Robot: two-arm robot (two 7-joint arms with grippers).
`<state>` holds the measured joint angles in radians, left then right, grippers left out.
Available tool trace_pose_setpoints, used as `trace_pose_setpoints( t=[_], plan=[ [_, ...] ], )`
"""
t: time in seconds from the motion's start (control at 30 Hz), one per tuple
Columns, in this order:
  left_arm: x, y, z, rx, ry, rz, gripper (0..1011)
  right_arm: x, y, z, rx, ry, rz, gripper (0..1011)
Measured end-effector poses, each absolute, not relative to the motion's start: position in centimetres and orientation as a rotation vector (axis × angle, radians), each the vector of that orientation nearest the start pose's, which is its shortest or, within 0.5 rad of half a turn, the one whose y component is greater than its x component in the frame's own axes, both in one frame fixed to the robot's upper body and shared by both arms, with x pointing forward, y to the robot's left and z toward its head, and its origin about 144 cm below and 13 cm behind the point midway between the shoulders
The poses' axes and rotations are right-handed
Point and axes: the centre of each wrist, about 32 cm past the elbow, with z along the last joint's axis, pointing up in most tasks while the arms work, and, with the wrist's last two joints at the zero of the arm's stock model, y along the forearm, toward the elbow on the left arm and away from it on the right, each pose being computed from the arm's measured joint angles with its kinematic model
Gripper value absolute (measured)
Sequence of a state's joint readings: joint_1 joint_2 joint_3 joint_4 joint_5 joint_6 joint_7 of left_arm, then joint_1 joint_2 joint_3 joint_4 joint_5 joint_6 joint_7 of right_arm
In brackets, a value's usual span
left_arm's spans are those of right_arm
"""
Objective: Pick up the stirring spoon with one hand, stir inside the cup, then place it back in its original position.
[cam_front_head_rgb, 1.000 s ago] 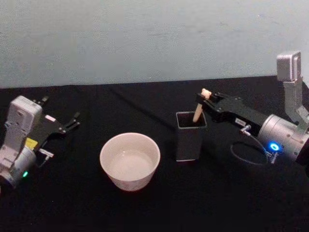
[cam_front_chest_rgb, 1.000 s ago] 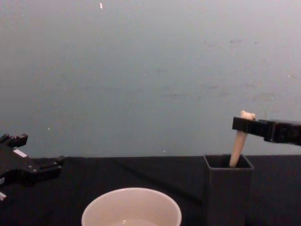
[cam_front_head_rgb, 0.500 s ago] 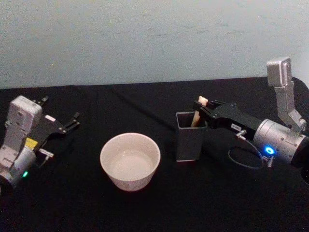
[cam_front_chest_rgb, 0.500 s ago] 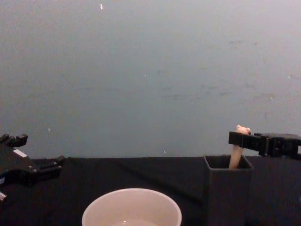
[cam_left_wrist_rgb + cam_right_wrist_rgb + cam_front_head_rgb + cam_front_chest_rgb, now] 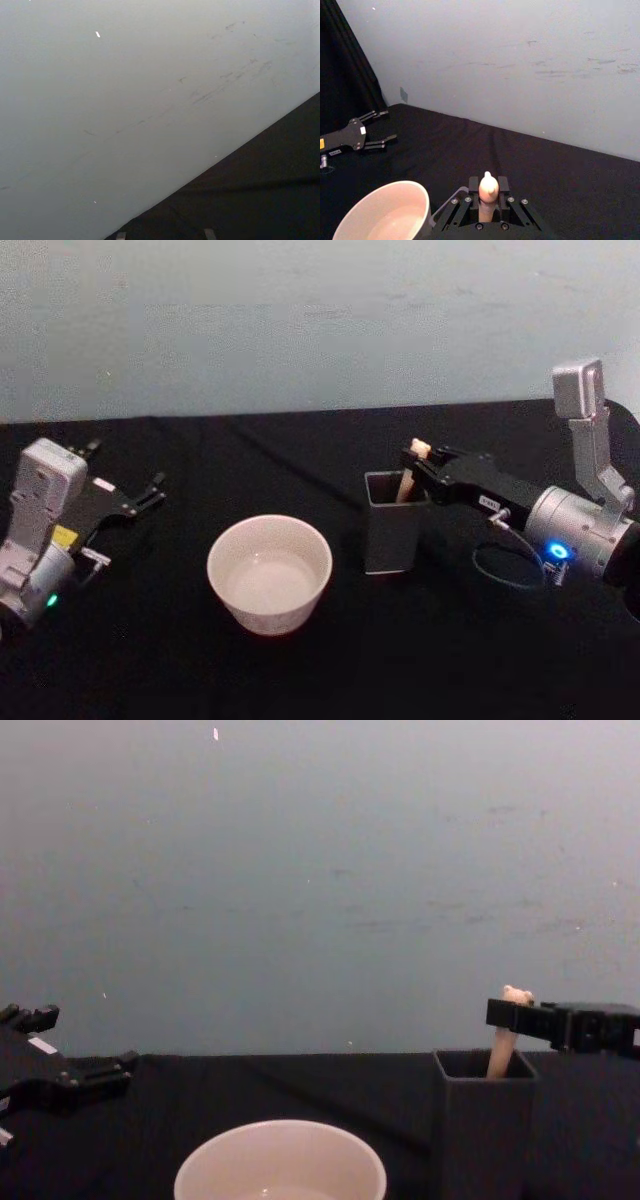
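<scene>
The stirring spoon point(image 5: 409, 471) stands in the dark grey square holder point(image 5: 392, 525), its pale handle and bear head point(image 5: 516, 995) sticking up above the rim. My right gripper point(image 5: 417, 462) is shut on the handle just under the head; in the right wrist view the fingers press against both sides of the spoon point(image 5: 488, 192). The wide cream-white cup point(image 5: 269, 573) sits left of the holder with clear liquid in it, and also shows in the chest view as the cup point(image 5: 280, 1161). My left gripper point(image 5: 150, 494) rests open at the far left of the table, away from the cup.
A black cloth point(image 5: 330, 670) covers the table up to a pale wall point(image 5: 300, 320). The holder point(image 5: 485, 1115) stands close to the right of the cup point(image 5: 382, 210). A loop of cable point(image 5: 500, 565) hangs under the right arm.
The right gripper came down with the spoon, sinking its stem deeper into the holder. Over the last half second it has stayed almost still. The left arm has not moved.
</scene>
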<state>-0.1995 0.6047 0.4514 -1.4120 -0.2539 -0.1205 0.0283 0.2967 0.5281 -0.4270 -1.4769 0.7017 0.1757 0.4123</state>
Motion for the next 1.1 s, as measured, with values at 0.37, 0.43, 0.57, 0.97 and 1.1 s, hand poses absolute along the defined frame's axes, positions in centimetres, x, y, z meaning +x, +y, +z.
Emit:
trace_pose_setpoints(
  t=[0.37, 0.43, 0.57, 0.97, 1.1],
  plan=[
    [48.86, 30.97, 113.98, 0.305, -0.285, 1.248, 1001, 51.75, -27.66, 118.98, -0.045, 0.216, -0.832, 292],
    [48.86, 30.97, 113.98, 0.305, -0.285, 1.248, 1001, 51.75, -27.66, 118.99, -0.045, 0.216, -0.832, 343],
    [48.86, 30.97, 113.98, 0.304, -0.285, 1.248, 1001, 51.75, -27.66, 119.01, -0.044, 0.216, -0.832, 466],
    [48.86, 30.97, 113.98, 0.304, -0.285, 1.248, 1001, 51.75, -27.66, 119.01, -0.043, 0.216, -0.832, 853],
    [48.86, 30.97, 113.98, 0.305, -0.285, 1.248, 1001, 51.75, -27.66, 119.01, -0.043, 0.216, -0.832, 937]
  ],
)
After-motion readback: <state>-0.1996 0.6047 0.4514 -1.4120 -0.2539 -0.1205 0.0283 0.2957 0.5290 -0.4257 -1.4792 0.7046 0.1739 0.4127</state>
